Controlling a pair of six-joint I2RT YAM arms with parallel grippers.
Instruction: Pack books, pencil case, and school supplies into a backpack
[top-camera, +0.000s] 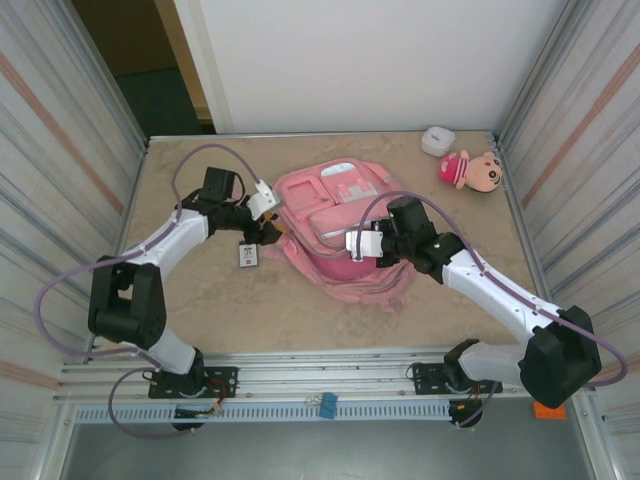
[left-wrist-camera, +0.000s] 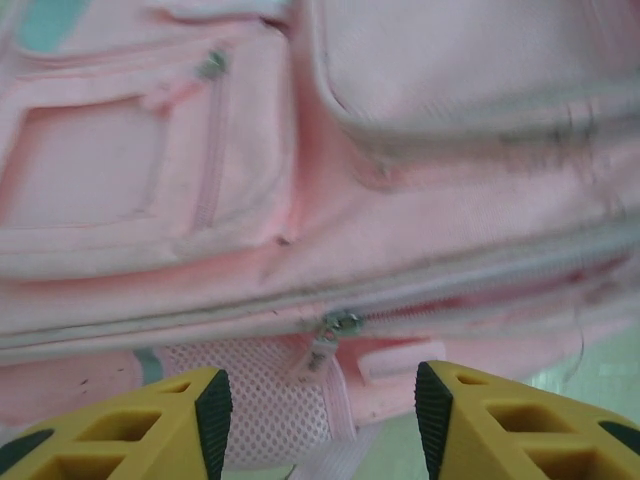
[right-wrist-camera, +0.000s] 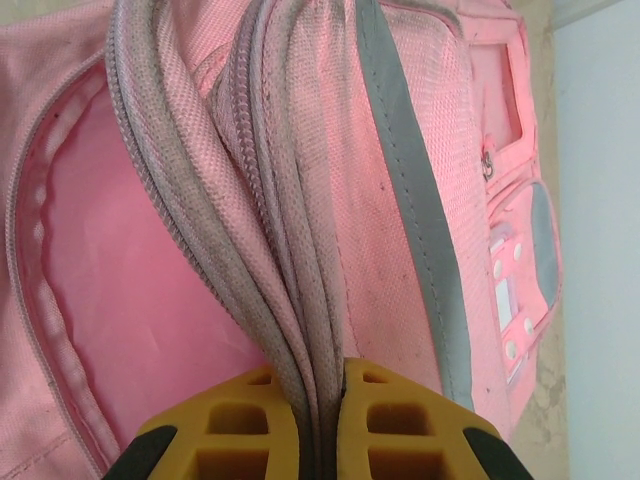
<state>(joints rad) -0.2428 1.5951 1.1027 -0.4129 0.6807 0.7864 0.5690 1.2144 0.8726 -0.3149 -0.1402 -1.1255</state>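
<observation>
The pink backpack (top-camera: 340, 215) lies flat in the middle of the table with its main compartment unzipped, pink lining showing (right-wrist-camera: 130, 300). My right gripper (top-camera: 352, 245) (right-wrist-camera: 318, 400) is shut on the bunched zipper edge of the backpack's opening (right-wrist-camera: 290, 300). My left gripper (top-camera: 268, 228) (left-wrist-camera: 322, 420) is open at the backpack's left side. Its yellow fingers (left-wrist-camera: 213, 415) stand apart, just short of a metal zipper pull (left-wrist-camera: 335, 335) above a mesh side pocket (left-wrist-camera: 260, 400). A small flat pale item with a dark middle (top-camera: 248, 255) lies by the left gripper; I cannot tell whether it is one of the books.
A plush doll with a pink outfit (top-camera: 472, 170) and a small white box (top-camera: 437, 140) sit at the back right corner. Striped walls close in the table on the left and right. Bare tabletop (top-camera: 250, 310) stretches in front of the backpack.
</observation>
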